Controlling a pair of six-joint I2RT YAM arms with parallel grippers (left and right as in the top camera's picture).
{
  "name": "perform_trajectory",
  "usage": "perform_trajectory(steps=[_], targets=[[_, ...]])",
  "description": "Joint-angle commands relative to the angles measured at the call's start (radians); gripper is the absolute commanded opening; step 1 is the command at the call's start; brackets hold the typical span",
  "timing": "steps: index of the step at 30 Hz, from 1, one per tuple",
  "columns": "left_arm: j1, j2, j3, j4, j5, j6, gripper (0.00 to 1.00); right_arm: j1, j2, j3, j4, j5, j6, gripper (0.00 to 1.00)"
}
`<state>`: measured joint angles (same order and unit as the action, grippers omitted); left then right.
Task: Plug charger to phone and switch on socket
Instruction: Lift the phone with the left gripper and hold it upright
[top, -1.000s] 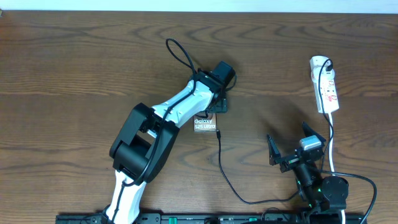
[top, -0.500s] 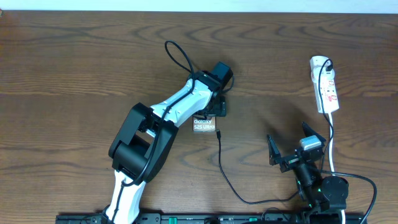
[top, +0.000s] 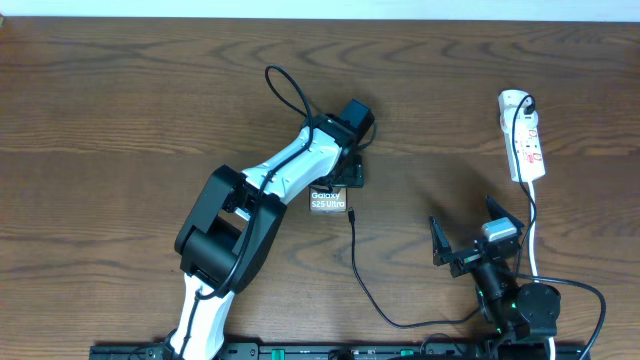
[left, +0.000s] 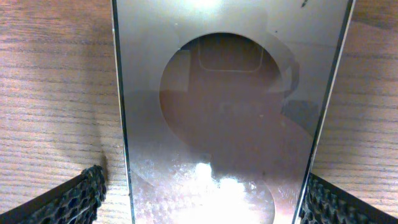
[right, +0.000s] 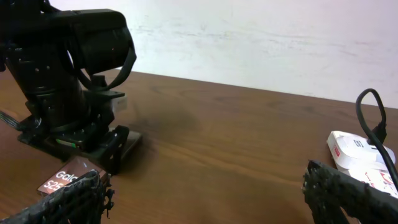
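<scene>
The left gripper is spread wide and lowered over the phone. In the wrist view its fingertips straddle the slab's two long edges without clamping it, and whether they touch it cannot be told. The charger trails across the worktop with its tip at the phone's near end, while the right gripper, likewise fully released and empty, hovers near the front edge with the socket beyond it.

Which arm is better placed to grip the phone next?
Left. Its open hand straddles the phone, one finger on each side. The right hand sits apart, nearer the socket.
</scene>
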<state>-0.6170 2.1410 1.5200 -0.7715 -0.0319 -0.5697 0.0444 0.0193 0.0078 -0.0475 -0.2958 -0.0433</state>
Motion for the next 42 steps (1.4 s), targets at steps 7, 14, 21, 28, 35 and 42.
perform_trajectory(steps=[7,14,21,28,35,42], targets=[[0.000,0.070,-0.050,-0.031,-0.021,0.014,0.98,-0.002,-0.002,-0.002,-0.004,0.001,0.012,0.99],[0.000,0.070,-0.050,-0.028,-0.021,0.014,0.98,-0.002,-0.002,-0.002,-0.004,0.001,0.012,0.99],[0.000,0.070,-0.050,-0.027,-0.021,0.014,0.98,-0.002,-0.002,-0.002,-0.004,0.001,0.012,0.99],[0.000,0.070,-0.050,-0.027,-0.021,0.014,0.98,-0.002,-0.002,-0.002,-0.004,0.001,0.012,0.99],[0.000,0.070,-0.050,-0.027,-0.021,0.014,0.98,-0.002,-0.002,-0.002,-0.004,0.001,0.012,0.99],[0.000,0.070,-0.050,-0.016,-0.059,0.014,0.98,-0.002,-0.002,-0.002,-0.004,0.001,0.012,0.99]])
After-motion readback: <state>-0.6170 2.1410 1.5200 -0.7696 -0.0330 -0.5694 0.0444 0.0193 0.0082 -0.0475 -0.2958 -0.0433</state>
